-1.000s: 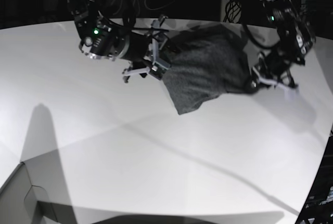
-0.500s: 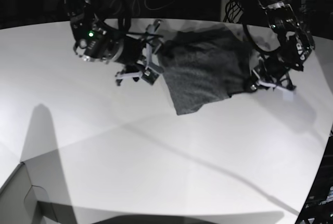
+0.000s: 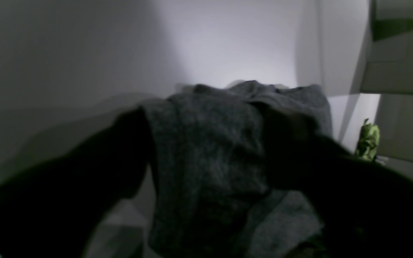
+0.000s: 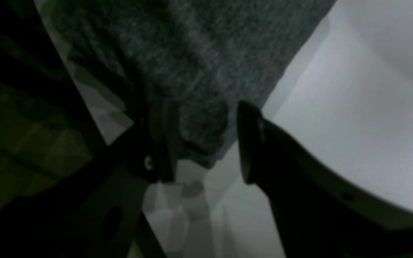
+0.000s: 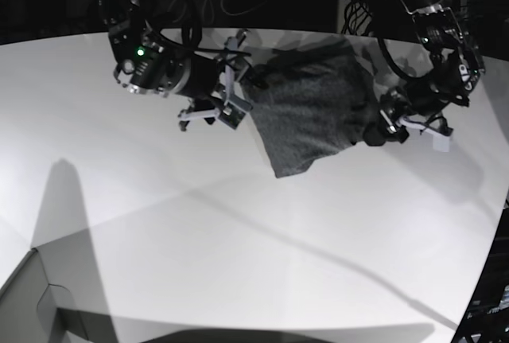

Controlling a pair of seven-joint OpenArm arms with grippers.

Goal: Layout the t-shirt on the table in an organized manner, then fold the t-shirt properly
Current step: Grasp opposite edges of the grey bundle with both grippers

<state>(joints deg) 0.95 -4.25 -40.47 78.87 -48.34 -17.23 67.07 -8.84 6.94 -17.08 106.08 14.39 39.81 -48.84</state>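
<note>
The dark grey t-shirt (image 5: 314, 108) lies bunched on the white table (image 5: 238, 231) near its far edge. My left gripper (image 5: 390, 130) is at the shirt's right edge. In the left wrist view its fingers (image 3: 127, 143) are spread wide and the left gripper (image 3: 206, 118) is open, with the t-shirt (image 3: 210, 150) draped between them. My right gripper (image 5: 232, 96) is at the shirt's left edge. In the right wrist view the right gripper (image 4: 204, 136) is open, and the t-shirt's (image 4: 199, 53) hem hangs between its fingers (image 4: 249, 143), with a thin gap beside one.
A grey box corner (image 5: 32, 303) sits at the table's near left. The left wrist view shows a small green object (image 3: 368, 140) and pale boxes (image 3: 400, 53) off to its right. Cables and dark equipment stand behind the table's far edge.
My left gripper has opened and let go of the shirt's right edge. The right gripper drew left, then came back slightly right, and the shirt's left edge shifted with it.
</note>
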